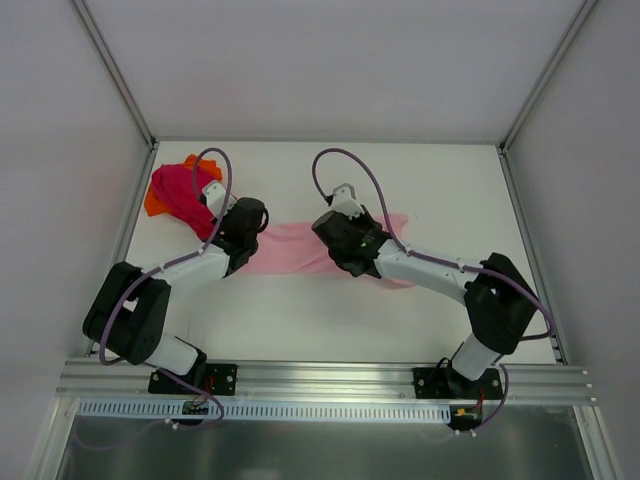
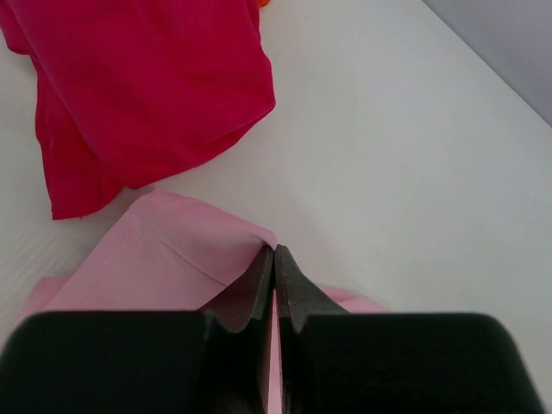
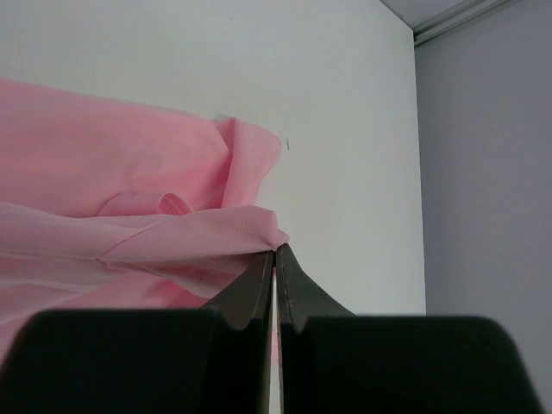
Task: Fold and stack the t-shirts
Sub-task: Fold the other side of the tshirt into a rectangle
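From above: my left gripper (image 1: 246,224) and right gripper (image 1: 336,236) sit at opposite ends of the light pink t-shirt (image 1: 295,250), which is spread across the table (image 1: 400,320). The magenta t-shirt (image 1: 182,190) and orange t-shirt (image 1: 153,205) lie heaped at far left. Left wrist: jaws pinched tight on a pink edge, magenta cloth beyond. Right wrist: jaws likewise clamped on a pink fold.

White table (image 1: 330,320), plain top. Aluminium rail (image 1: 320,378) along near edge, slotted white strip (image 1: 330,409) just nearer. Grey walls (image 1: 330,60) far, left, right; metal corner posts (image 1: 113,72) at far corners.
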Available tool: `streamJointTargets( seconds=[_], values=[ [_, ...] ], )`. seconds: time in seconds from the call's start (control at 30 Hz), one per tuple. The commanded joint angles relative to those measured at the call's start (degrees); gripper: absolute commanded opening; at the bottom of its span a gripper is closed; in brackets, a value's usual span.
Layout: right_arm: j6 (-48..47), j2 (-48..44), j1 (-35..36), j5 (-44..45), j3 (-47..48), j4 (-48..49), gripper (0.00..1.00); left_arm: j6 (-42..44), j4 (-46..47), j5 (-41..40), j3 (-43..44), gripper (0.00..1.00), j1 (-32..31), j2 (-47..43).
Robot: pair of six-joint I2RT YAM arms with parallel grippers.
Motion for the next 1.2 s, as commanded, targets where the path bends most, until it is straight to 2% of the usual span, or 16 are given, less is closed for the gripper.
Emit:
streamJointTargets(
  seconds=[0.0,0.37,0.53,0.7,1.17],
  values=[
    [-3.1,-2.3,-1.0,2.4,3.1,2.0,0.01,2.2,2.1,-0.5,3.1,0.0,0.6,0.3],
    [-6.3,1.5,-5.9,4.2,3.9,9.4,0.01,3.7,0.4,-1.7,10.1,0.0,2.3,5.5],
    [-7.4,4.8,-9.6,0.3,7.4,8.3,0.01,3.2,-3.3,1.3,17.0,0.0,4.4,13.3],
    [-8.8,7.4,-11.3,-2.1,8.8,9.8,0.01,2.9,-2.7,1.3,18.3,0.0,4.8,17.9],
    [-13.2,13.6,-15.0,-0.9,13.8,11.1,0.01,3.2,-5.7,1.6,24.4,0.0,7.0,22.4]
  ],
)
